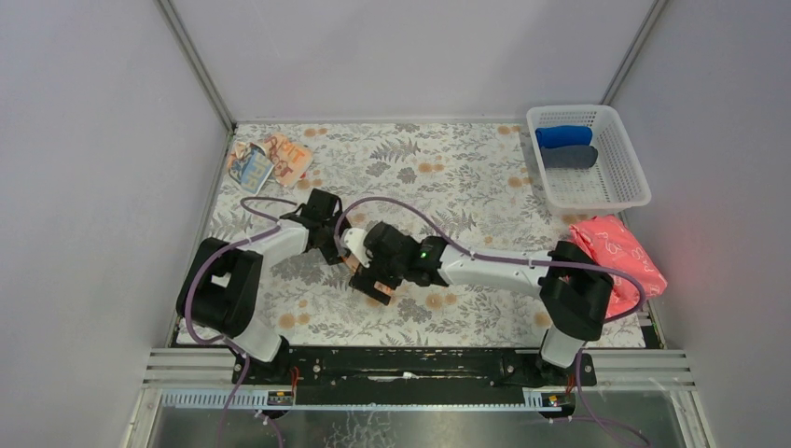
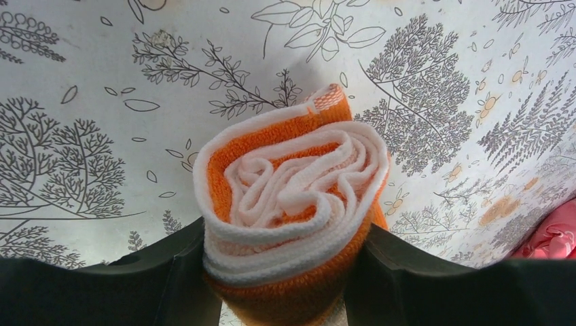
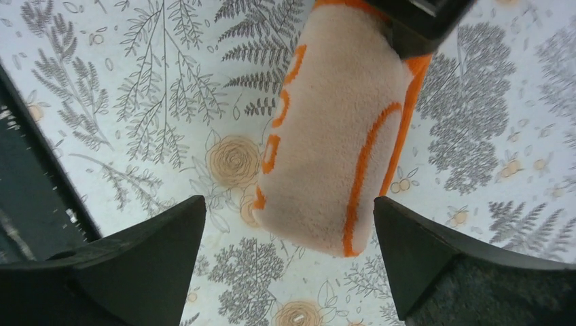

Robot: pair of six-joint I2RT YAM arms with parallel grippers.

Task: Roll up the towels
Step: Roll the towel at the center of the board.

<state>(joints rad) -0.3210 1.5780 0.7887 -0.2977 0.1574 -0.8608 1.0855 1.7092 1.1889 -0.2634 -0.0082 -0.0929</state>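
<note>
grip on the orange towel (image 2: 289,204) is what matters now. the left gripper (image 2: 285,275) has its jaws closed hard on one end of the roll, pressing it from both sides. the spiral looks loose and uneven, with the outer flap lying on the side away from that gripper. the right gripper (image 3: 289,227) hovers across the roll's body, jaws spread wide with a clear gap either side, holding nothing.

the roll is well apart from the basket (image 1: 616,191), off to its left and nearer us. the peach towel (image 1: 269,161) lies crumpled and unrolled, far to the basket's left.

we judge this roll is wound and only needs securing. to do that well, we keep the left squeeze only a moment longer. we centre the right gripper over the middle of the roll and close across the flap, pinning it down. we let go on the left before the right gripper closes.
</note>
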